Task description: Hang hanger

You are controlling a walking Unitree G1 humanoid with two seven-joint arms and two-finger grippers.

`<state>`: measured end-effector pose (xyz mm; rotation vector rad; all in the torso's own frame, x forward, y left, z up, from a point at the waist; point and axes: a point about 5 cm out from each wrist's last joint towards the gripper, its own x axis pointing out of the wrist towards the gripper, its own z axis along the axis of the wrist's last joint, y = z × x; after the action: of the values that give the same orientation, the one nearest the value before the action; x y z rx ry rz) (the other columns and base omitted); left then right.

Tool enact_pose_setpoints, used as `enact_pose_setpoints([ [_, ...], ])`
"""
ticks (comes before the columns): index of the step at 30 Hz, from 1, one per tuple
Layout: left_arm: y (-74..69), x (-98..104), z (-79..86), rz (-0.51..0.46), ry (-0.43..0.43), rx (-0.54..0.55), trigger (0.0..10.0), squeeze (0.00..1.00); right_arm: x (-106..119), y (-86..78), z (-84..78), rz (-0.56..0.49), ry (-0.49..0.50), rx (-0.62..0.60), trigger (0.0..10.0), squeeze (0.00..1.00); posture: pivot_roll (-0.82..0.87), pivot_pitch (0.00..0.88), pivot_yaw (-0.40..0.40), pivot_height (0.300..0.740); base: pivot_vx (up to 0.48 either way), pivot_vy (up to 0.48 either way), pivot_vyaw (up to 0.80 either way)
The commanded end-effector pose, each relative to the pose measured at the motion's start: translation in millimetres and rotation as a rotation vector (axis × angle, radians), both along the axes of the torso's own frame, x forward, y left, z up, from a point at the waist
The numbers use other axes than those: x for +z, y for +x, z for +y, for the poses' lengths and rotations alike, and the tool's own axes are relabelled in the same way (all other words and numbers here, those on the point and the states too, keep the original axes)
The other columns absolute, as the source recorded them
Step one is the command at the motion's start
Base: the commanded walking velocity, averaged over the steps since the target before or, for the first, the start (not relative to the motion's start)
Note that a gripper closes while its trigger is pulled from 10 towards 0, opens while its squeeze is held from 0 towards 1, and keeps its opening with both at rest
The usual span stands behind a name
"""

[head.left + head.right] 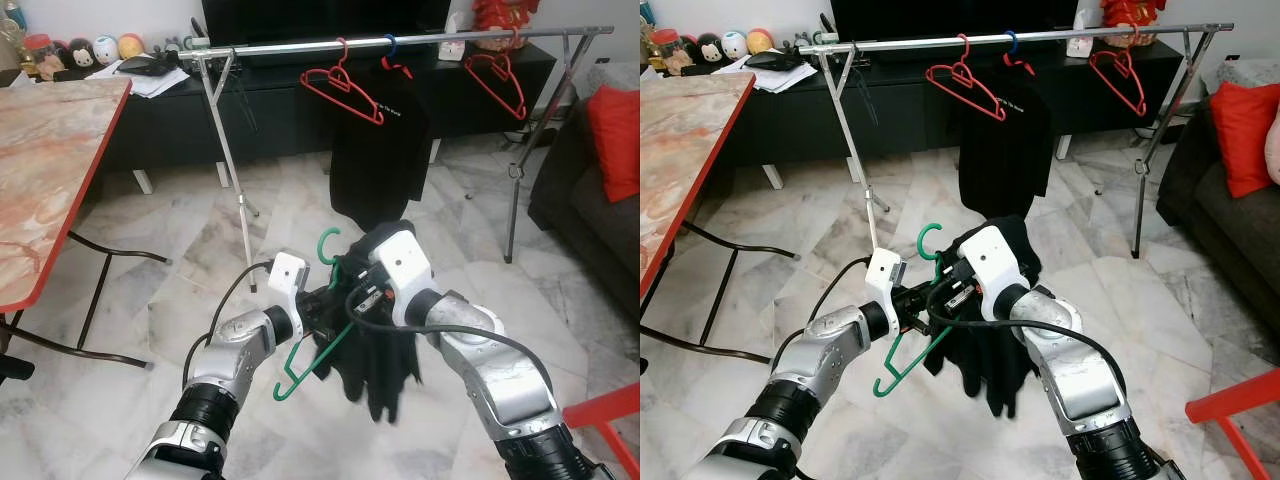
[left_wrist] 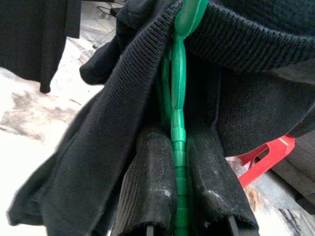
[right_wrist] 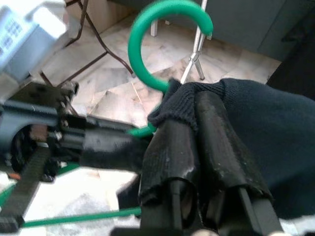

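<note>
A green plastic hanger [image 1: 300,368] with a black knit garment [image 1: 380,370] draped over it is held low in front of me, between both arms. My left gripper [image 2: 178,135] is shut on the hanger's green bar, one black finger [image 2: 147,196] on each side. My right gripper [image 3: 189,105] is shut on the garment's collar just below the green hook [image 3: 142,29]. The silver clothes rail [image 1: 400,42] runs across the room well ahead and above.
Two red hangers [image 1: 345,85] [image 1: 497,75] and a black shirt [image 1: 385,150] hang on the rail. A marble-topped table [image 1: 50,150] stands at the left. At the right are a dark sofa with a red cushion [image 1: 615,125] and a red stool [image 1: 610,410]. A dark TV cabinet [image 1: 280,110] lies behind the rack.
</note>
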<state>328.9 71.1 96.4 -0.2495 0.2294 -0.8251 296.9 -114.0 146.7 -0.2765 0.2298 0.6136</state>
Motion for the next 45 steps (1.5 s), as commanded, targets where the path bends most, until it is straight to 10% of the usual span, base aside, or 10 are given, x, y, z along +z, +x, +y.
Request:
enact_pose_setpoints([
  [1,5.0,14.0,0.2,-0.068,-0.021,-0.003,10.0,0.0,-1.9,-4.1,-2.6,0.001,-0.024,0.02,10.0,0.0,-0.18,0.05,0.03,0.74,0.0,0.0,0.0],
  [9,6.4,12.2,0.7,-0.07,-0.018,0.021,10.0,0.0,-10.1,-9.7,-6.6,0.041,-0.069,0.06,10.0,0.04,-0.18,0.049,0.025,0.74,0.0,0.0,0.0],
  [10,5.9,11.0,-0.3,-0.07,-0.01,0.019,10.0,0.0,-10.9,-10.4,-7.1,0.046,-0.076,0.064,10.0,0.7,-0.18,0.049,0.025,0.74,0.0,0.0,0.0],
  [11,5.5,10.6,-1.0,-0.07,-0.008,0.016,10.0,0.0,-11.2,-10.5,-7.3,0.046,-0.08,0.064,10.0,0.7,-0.18,0.049,0.025,0.74,0.0,0.0,0.0],
  [12,5.0,10.7,-1.9,-0.07,-0.014,0.014,10.0,0.0,-11.3,-11.0,-7.5,0.044,-0.084,0.068,10.0,0.98,-0.18,0.048,0.026,0.74,0.0,0.0,0.0],
  [27,4.1,16.0,-5.4,-0.091,-0.077,-0.008,10.0,0.0,-7.4,-11.2,-8.8,0.024,-0.092,0.068,10.0,1.0,-0.19,0.037,0.027,0.74,0.0,0.0,0.0],
  [45,-14.8,-16.6,12.5,-0.066,0.109,-0.12,10.0,0.0,5.1,-3.5,-49.7,-0.031,-0.148,-0.045,10.0,1.0,-0.2,0.025,0.023,0.74,0.0,0.0,0.0],
])
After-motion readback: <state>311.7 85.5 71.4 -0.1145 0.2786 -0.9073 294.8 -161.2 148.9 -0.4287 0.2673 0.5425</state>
